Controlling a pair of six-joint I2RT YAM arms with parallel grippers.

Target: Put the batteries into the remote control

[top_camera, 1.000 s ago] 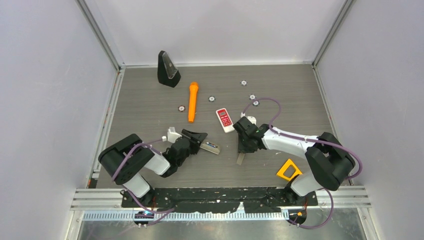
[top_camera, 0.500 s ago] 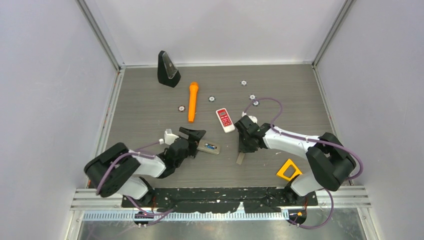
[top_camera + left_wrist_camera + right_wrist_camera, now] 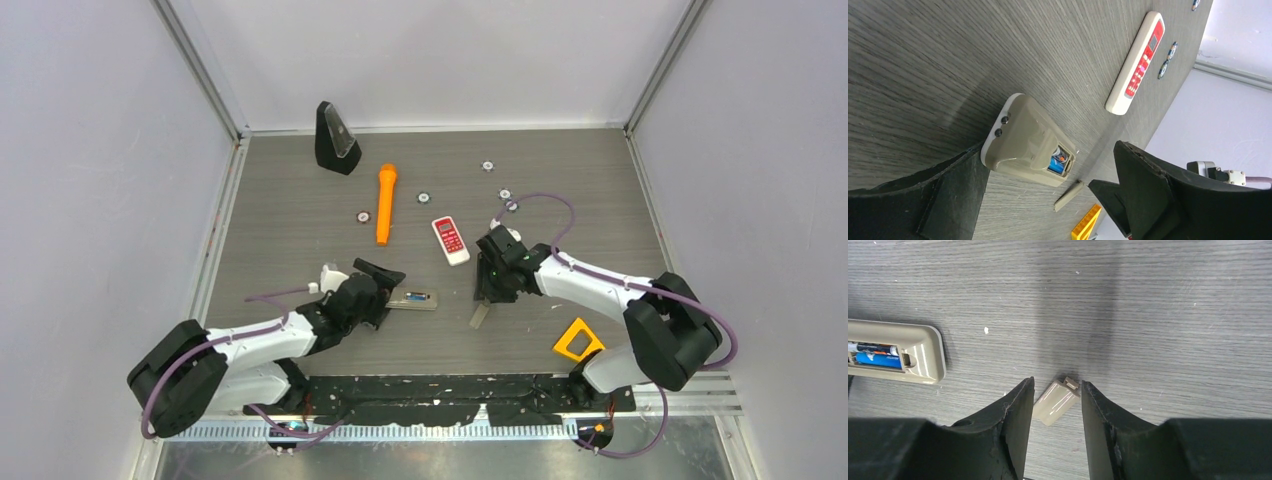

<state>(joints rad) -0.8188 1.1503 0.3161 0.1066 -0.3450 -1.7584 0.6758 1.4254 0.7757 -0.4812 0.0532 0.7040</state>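
The beige remote control (image 3: 412, 298) lies back-up on the tabletop (image 3: 290, 230), at lower centre of the top view, with its battery bay uncovered. Two batteries (image 3: 875, 354) sit side by side inside, one blue, one dark. Its small beige cover (image 3: 1055, 402) lies loose nearby, to the right.

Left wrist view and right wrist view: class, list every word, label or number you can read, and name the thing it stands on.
No text can be read in either view.
White and red remote: button and display marks, too small to read.
Batteries in the beige remote: faint print on the blue one, blurred.
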